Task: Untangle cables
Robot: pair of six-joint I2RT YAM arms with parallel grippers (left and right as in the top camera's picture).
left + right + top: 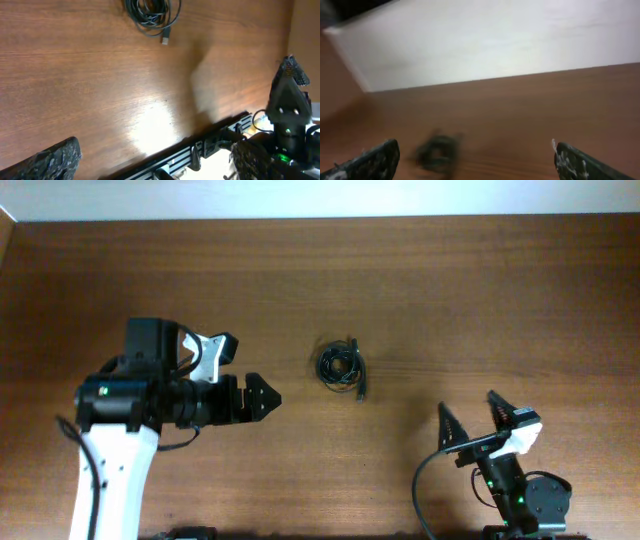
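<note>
The brown wooden table (450, 290) fills the overhead view, with a pale wall strip (320, 198) along its 12 o'clock edge. The left arm (115, 450), white and black, enters from 7 o'clock, its lower part cut off by the frame. The smaller right arm (515, 490) sits at 5 o'clock, its base also cropped.

The left gripper (247, 368) is released, fingers spread wide with nothing between them. The right gripper (472, 412) is likewise spread and empty.

The cables (340, 366) lie on the table as one small black coil, just right of centre. The left gripper is at its 9 o'clock and the right at its 4 o'clock, both well apart from it. How many cords it holds cannot be made out. One plug end (361, 390) trails out at 5 o'clock. The left wrist view crops the coil's top, and the right wrist view shows it only as a blur.
</note>
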